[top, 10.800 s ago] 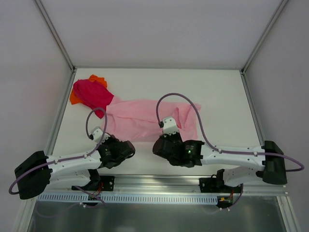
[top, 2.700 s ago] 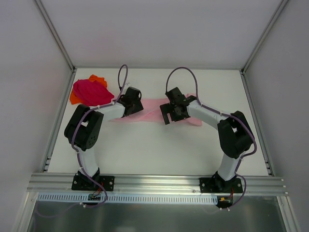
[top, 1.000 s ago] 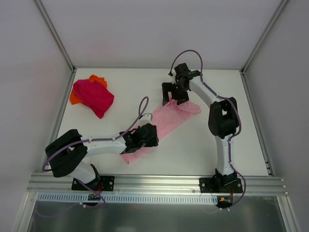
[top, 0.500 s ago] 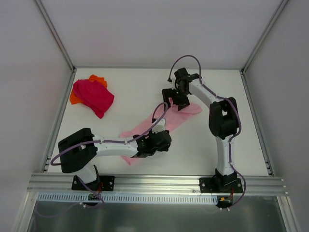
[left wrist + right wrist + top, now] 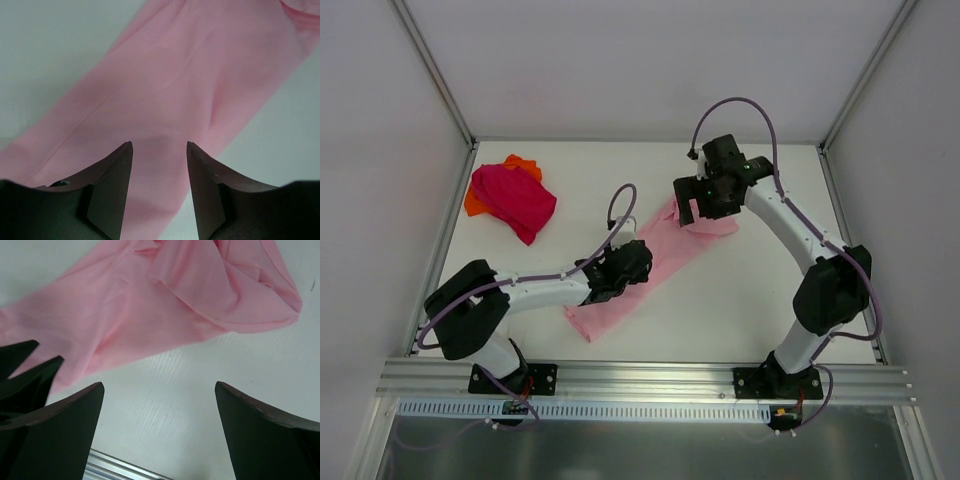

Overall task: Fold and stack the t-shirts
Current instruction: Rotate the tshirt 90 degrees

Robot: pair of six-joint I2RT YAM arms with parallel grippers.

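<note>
Hovering over the light pink t-shirt point(image 5: 672, 240) with both arms. My left gripper point(image 5: 160, 145) sits above the middle of the cloth, jaws partly apart, nothing between them; pink fabric and a bit of white table show through the gap. My right gripper point(image 5: 159, 385) is spread wide over the shirt's far end and has hold of nothing.

Shirt lies as a long diagonal strip across the middle of the table point(image 5: 720, 300), one end towards the near edge left of centre, the other towards the far right. The far end is bunched into loose folds; the rest is fairly flat.

The magenta t-shirt point(image 5: 510, 195) is crumpled at the far left corner, lying on the orange t-shirt point(image 5: 523, 163), well apart from the pink one.
</note>
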